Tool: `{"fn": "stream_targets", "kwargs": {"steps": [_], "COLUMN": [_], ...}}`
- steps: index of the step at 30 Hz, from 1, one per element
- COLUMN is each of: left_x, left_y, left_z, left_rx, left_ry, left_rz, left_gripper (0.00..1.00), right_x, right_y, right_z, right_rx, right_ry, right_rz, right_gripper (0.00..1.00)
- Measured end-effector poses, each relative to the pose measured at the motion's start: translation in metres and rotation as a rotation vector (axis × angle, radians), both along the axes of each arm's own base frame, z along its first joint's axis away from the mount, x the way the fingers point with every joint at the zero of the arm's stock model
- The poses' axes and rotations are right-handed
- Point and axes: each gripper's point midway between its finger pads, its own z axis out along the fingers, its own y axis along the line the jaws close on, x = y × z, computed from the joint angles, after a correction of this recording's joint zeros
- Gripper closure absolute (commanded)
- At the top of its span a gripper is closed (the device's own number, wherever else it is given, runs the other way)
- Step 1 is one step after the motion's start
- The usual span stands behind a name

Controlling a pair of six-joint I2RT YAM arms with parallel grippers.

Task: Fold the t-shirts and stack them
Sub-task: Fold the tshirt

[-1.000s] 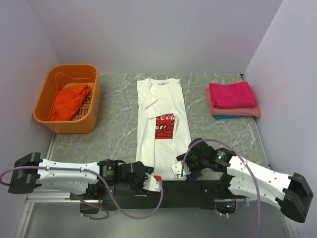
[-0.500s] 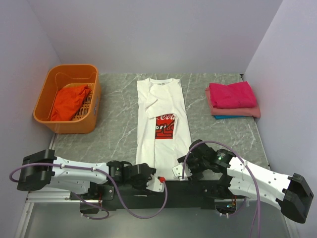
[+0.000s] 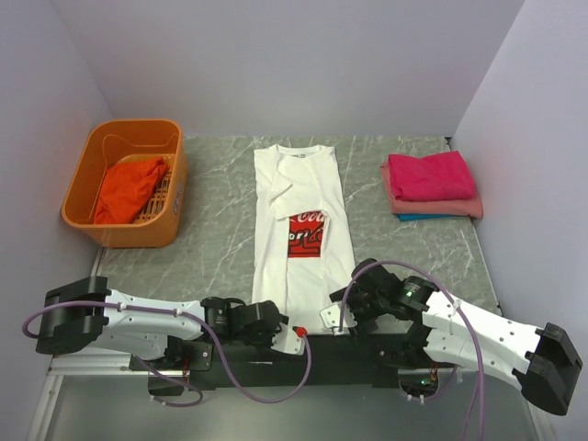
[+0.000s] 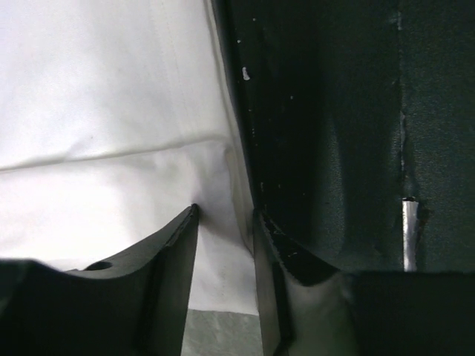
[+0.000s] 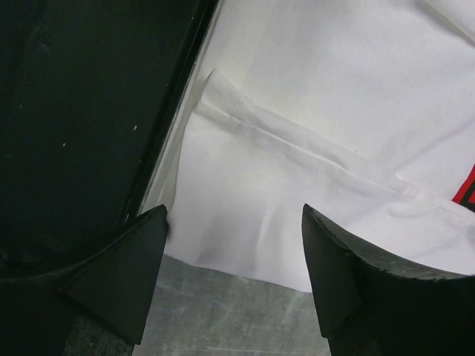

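Observation:
A white t-shirt (image 3: 303,197) with a red print (image 3: 306,236) lies lengthwise in the middle of the table, its sides folded in. My left gripper (image 3: 290,338) is at its near hem, left corner. In the left wrist view (image 4: 225,213) the jaws stand a narrow gap apart with white cloth (image 4: 111,96) lying between them. My right gripper (image 3: 330,317) is at the hem's right corner. In the right wrist view (image 5: 234,211) the jaws are wide open over the hem (image 5: 334,111). An orange-red shirt (image 3: 131,188) lies in the basket. Folded magenta, pink and blue shirts (image 3: 430,179) are stacked at the right.
The orange plastic basket (image 3: 92,152) stands at the back left. The dark base plate of the arms (image 3: 358,354) runs along the table's near edge, right beside both grippers; it shows in the wrist views (image 4: 334,111) (image 5: 74,96). Walls close in left, right and back.
My left gripper has come down towards the table at the hem's left corner. My right gripper has shifted slightly lower at the right corner. The shirt has not moved.

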Motion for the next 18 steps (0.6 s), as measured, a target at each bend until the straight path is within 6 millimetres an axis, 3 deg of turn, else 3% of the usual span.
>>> {"fn": "stream_targets", "kwargs": {"steps": [4, 10, 18], "left_x": [-0.004, -0.005, 0.020], "left_y": [0.000, -0.001, 0.002], "left_z": [-0.001, 0.002, 0.013], "left_rx": [-0.001, -0.013, -0.033], "left_ry": [0.023, 0.035, -0.056], "left_rz": [-0.013, -0.015, 0.033], "left_gripper": [0.68, 0.69, 0.69], "right_x": [0.000, 0.001, 0.001], "right_y": [0.000, -0.001, -0.001], "right_z": [0.000, 0.000, 0.000], "right_rx": [0.002, 0.004, 0.006], "right_ry": [0.002, 0.004, 0.007], "right_rz": [-0.004, -0.010, -0.011], "right_gripper": [0.21, 0.21, 0.21]}}
